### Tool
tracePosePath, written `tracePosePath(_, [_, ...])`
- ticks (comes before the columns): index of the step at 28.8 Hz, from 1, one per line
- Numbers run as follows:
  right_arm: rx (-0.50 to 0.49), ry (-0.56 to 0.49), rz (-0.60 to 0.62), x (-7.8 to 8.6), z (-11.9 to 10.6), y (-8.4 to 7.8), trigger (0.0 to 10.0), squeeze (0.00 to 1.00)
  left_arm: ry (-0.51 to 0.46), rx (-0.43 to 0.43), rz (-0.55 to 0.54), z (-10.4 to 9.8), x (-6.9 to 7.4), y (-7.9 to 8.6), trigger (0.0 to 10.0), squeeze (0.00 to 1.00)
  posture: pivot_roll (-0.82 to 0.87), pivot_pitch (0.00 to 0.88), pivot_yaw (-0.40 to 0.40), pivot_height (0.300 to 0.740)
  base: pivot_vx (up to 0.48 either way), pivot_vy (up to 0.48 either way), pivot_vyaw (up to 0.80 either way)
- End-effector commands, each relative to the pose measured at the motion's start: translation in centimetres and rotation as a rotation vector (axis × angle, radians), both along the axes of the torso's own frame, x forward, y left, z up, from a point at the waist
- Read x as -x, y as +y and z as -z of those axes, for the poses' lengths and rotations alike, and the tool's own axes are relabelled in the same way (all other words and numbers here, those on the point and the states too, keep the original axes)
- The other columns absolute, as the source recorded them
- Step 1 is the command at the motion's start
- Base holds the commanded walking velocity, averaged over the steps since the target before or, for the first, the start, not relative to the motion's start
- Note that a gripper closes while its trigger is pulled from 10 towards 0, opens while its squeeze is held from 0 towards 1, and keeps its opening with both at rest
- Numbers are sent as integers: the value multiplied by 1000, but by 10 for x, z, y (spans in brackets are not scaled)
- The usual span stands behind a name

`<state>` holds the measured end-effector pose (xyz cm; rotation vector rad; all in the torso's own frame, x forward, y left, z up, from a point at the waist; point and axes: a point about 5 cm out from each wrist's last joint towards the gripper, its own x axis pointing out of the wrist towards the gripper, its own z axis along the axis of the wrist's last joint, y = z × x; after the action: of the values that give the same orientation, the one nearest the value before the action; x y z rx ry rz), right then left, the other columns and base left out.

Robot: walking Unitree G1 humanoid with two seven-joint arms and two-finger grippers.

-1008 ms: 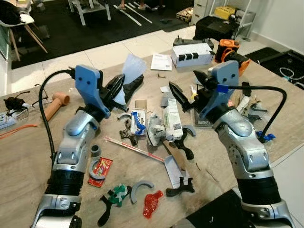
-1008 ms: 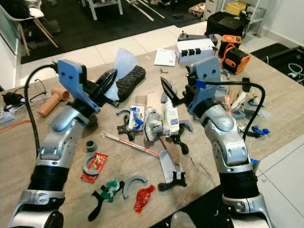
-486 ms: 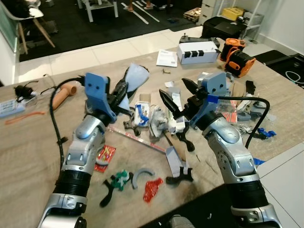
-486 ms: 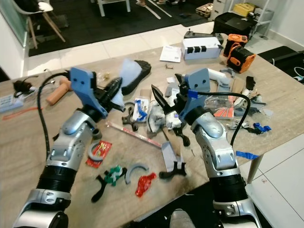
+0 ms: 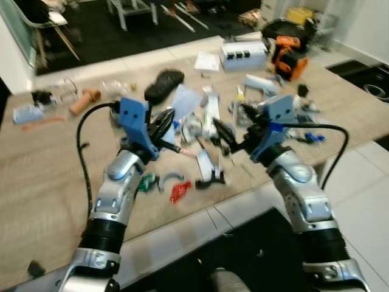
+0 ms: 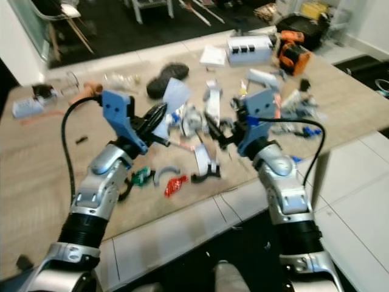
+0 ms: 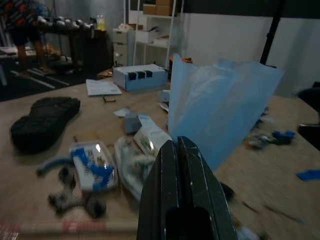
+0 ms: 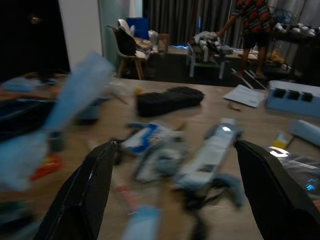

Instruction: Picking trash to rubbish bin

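– Trash first: what is the left gripper (image 5: pixel 165 121) carrying?

– A pale blue plastic sheet (image 7: pixel 220 115), near the centre of the head views, raised above the cluttered table (image 5: pixel 48 158). The fingers (image 7: pixel 182 165) are pressed together on its lower edge.

– How will it handle?

– Very light and limp, I judge. It looks thin, half see-through and creased, fanning upward from the pinch. It could slip out or flutter, so a firm hold near the bunched edge seems best.

– And the right gripper (image 8: pixel 175 150)?

– Spread wide apart and empty, hovering right of centre over the wrappers (image 5: pixel 209 112) and black clips (image 5: pixel 209 177).

– Anything else lying about?

– A black shoe sole (image 5: pixel 163 84) and a white box (image 5: pixel 244 55) toward the upper part of the frame.
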<state>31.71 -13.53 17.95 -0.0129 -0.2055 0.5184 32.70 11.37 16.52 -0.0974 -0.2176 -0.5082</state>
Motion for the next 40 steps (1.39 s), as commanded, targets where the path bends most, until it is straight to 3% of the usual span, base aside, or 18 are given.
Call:
tracePosePath(1, [-13,4,-7,-1,0,1,10000,0,-3,-12,1,1,-1,0,10000,0,-78,0,18,740,-412,0,0])
tracePosePath(7, [-19,24,6,-4,3,0,10000,0,2,-15,16,2,0,-2,10000,0,-80,0,20,740,-415,0,0])
tracePosePath(13, [-25,95,13,-10,12,-2,10000,0,39,-42,133,11,1,-19,10000,0,-74,0,13,740,-310,0,-438])
tracePosePath(19, [-24,103,8,-12,13,-2,10000,0,83,-62,236,20,0,-25,10000,0,-73,0,12,740,0,0,-800])
tracePosePath(40, [-36,113,-16,-13,14,-1,10000,0,98,-39,285,23,-1,-23,10000,0,-66,0,21,740,0,0,-800])
